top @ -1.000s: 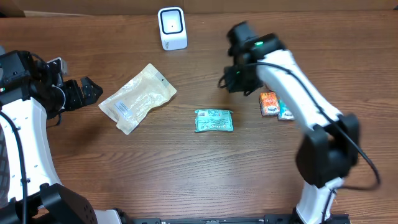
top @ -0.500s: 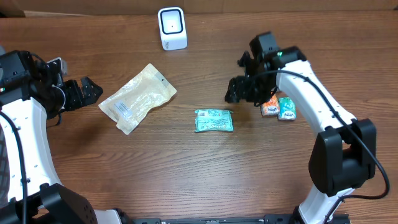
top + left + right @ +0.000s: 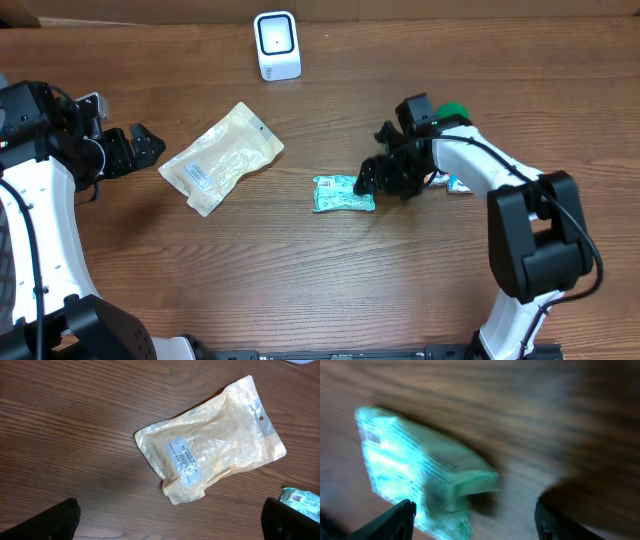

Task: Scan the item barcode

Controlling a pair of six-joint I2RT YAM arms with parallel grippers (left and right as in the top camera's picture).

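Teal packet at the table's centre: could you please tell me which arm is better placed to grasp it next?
Right. Its open right gripper is already at the teal packet's right end. The left gripper is open but far off, beside the tan pouch.

The flat wooden table (image 3: pixel 300 280) is mid-brown with darker lengthwise grain; the boxy white plastic scanner (image 3: pixel 277 45) carries a pale window outlined in grey; the crinkled translucent tan plastic pouch (image 3: pixel 222 157) bears a white label (image 3: pixel 183 460) printed in fine dark text; the small teal-green wrapped packet (image 3: pixel 340 195) shows white print.
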